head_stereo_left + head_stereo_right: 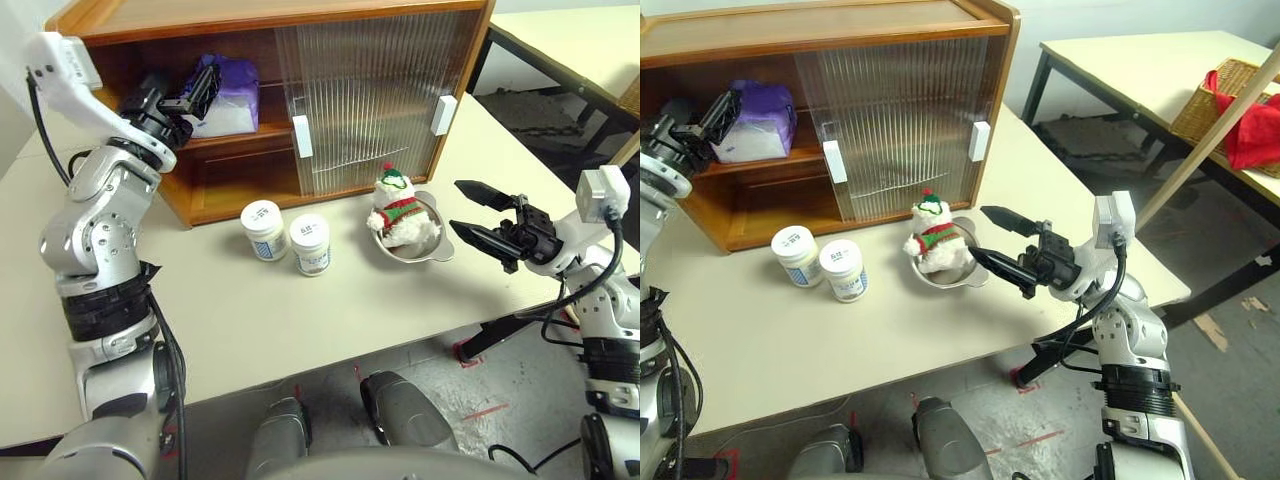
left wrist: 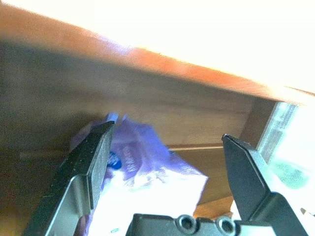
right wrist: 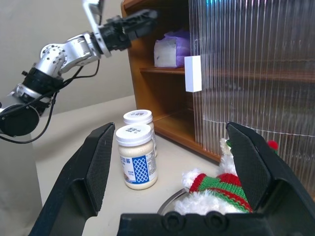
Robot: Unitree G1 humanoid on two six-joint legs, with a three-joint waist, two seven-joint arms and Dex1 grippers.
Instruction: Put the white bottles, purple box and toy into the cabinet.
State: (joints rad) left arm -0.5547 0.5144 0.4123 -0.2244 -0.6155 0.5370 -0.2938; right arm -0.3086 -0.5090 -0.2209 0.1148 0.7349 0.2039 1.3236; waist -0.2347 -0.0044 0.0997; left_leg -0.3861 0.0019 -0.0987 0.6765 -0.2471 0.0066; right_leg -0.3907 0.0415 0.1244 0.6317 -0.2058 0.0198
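The purple box (image 1: 228,95) lies on the inner shelf of the cabinet (image 1: 250,20), in its open left half. My left gripper (image 1: 195,95) is at that opening, just in front of the box, open and holding nothing. In the left wrist view the box (image 2: 142,182) sits beyond the spread fingers. Two white bottles (image 1: 264,230) (image 1: 310,244) stand side by side on the table before the cabinet. The toy (image 1: 398,210) sits upright in a steel bowl to their right. My right gripper (image 1: 458,207) hovers open right of the toy, pointing at it.
The steel bowl (image 1: 440,250) holds the toy near the cabinet's ribbed sliding doors (image 1: 370,100), which cover the right half. A second table at the back right carries a wicker basket (image 1: 1230,110) with red cloth. A wooden pole (image 1: 1200,150) leans beside my right arm.
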